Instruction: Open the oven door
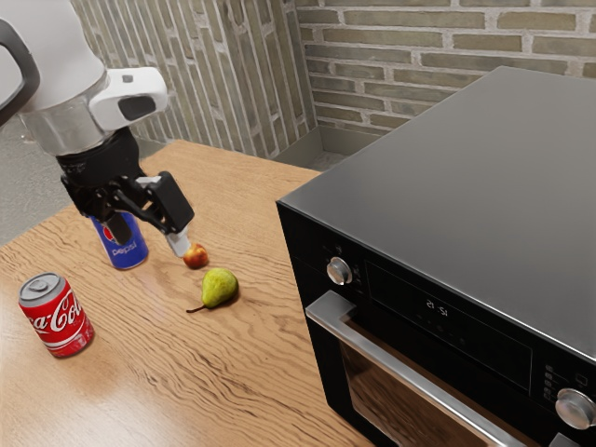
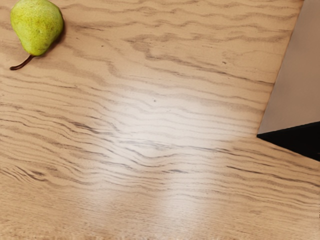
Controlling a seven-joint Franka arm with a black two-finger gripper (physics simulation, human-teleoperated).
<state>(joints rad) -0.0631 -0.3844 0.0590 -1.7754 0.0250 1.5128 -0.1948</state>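
Observation:
In the exterior view my gripper (image 1: pixel 149 237) hangs over the table at the left, open, its two fingers apart and nothing between them. It is well away from the black oven (image 1: pixel 447 186) at the right. A silver bar handle (image 1: pixel 414 367) runs along the top of the oven door (image 1: pixel 386 402), which sits flush against the front, shut. Part of the door is cut off by the picture's lower edge. In the wrist view the corner of the oven (image 2: pixel 295 137) appears beside bare wood.
Under and around the gripper stand a blue Pepsi can (image 1: pixel 126 250), a small red-yellow fruit (image 1: pixel 195 256) and a green pear (image 1: pixel 220 288), the pear (image 2: pixel 37 25) also in the wrist view. A red Coca-Cola can (image 1: pixel 57 317) stands nearer the wooden table's (image 1: pixel 233 372) front. Brick walls rise behind.

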